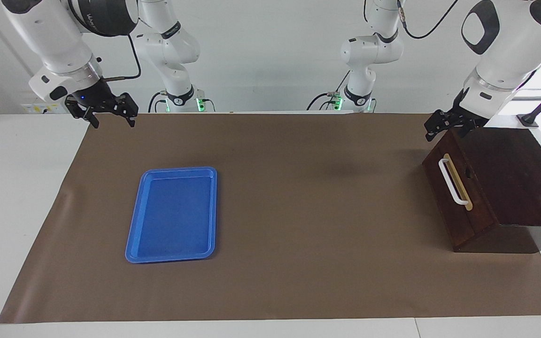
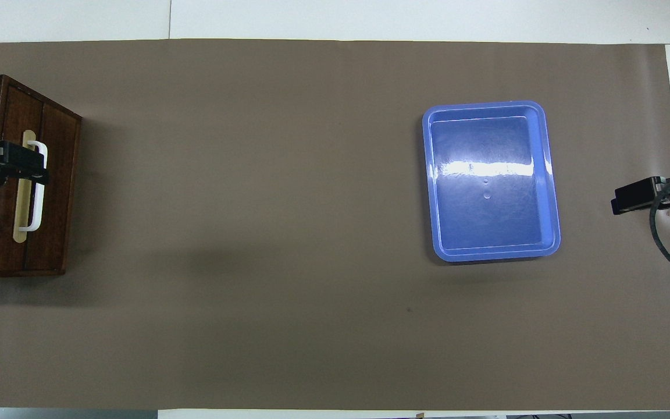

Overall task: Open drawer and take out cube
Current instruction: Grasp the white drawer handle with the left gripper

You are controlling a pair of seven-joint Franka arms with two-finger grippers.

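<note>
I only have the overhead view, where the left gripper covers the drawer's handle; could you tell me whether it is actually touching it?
Observer: No. The left gripper hangs open by the box's top edge, apart from the handle.
Operator: Thank you. Is the right gripper holding anything?
Observer: No. The right gripper is open and empty, raised over the mat's edge at the right arm's end.
</note>
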